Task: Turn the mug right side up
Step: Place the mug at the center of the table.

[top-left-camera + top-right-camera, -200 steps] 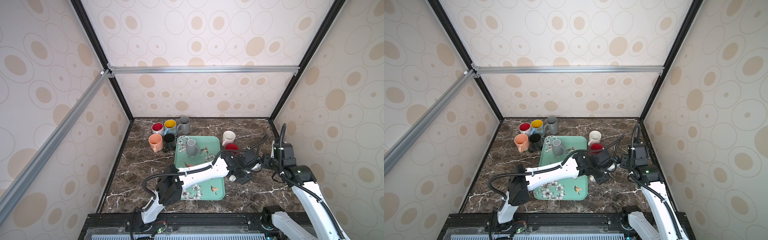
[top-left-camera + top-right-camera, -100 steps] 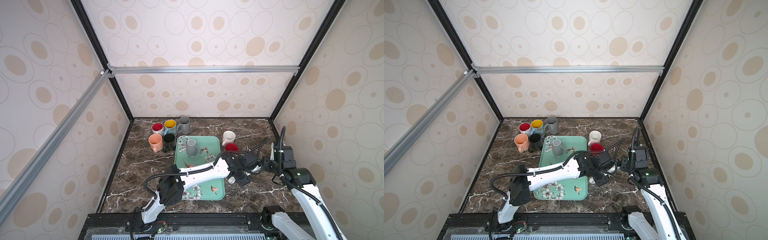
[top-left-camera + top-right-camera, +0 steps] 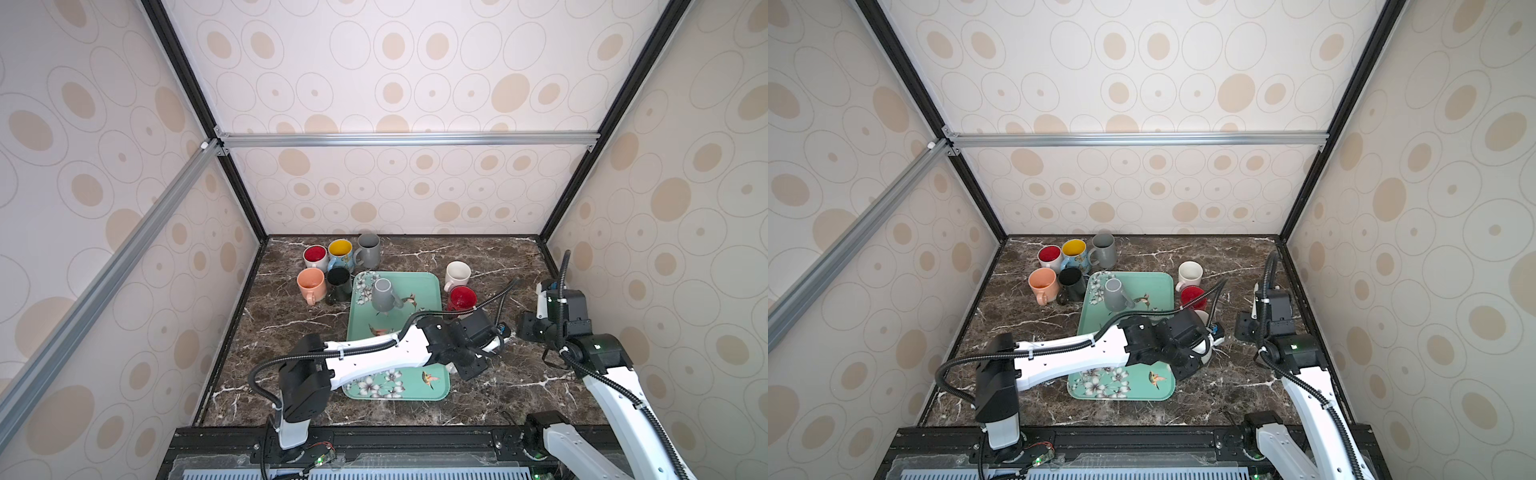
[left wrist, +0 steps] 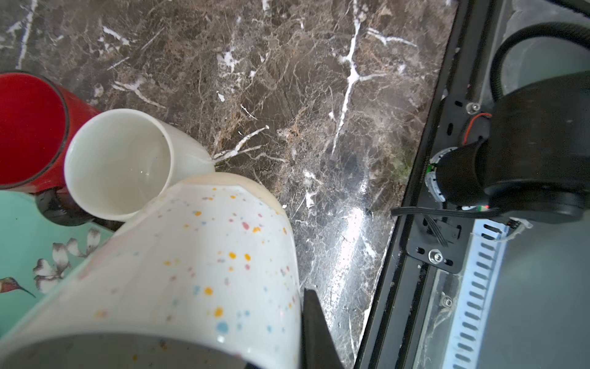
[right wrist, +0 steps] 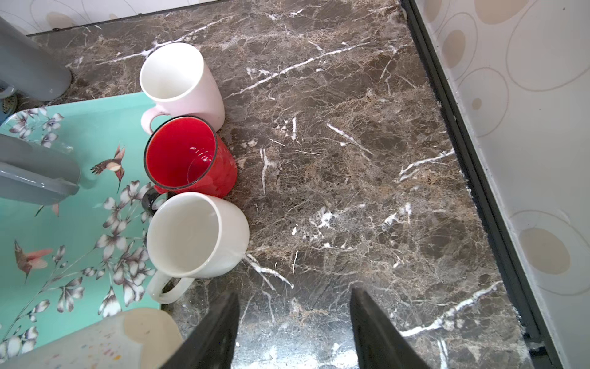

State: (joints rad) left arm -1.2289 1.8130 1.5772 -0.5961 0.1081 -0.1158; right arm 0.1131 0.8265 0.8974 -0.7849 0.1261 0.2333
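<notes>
The left hand is clamped on the rim of the white ceramic mug with coloured speckles. One finger lies against the outer wall; the other is hidden, presumably inside the mouth. The mug hangs tilted at the near right corner of the teal flowered tray, its unglazed base pointing away from the hand, toward the plain white mug just beyond it. Whether it touches the dark marble worktop cannot be told.

The right hand hovers over bare worktop to the right, jaws apart and empty.

The turn seems partly made: the mug is gripped and off its mouth, but not yet upright. Left to do, probably, is to swing the base fully down, set it at the near end of the row of the white mug, the red mug and the pale pink mug, then let go.
</notes>
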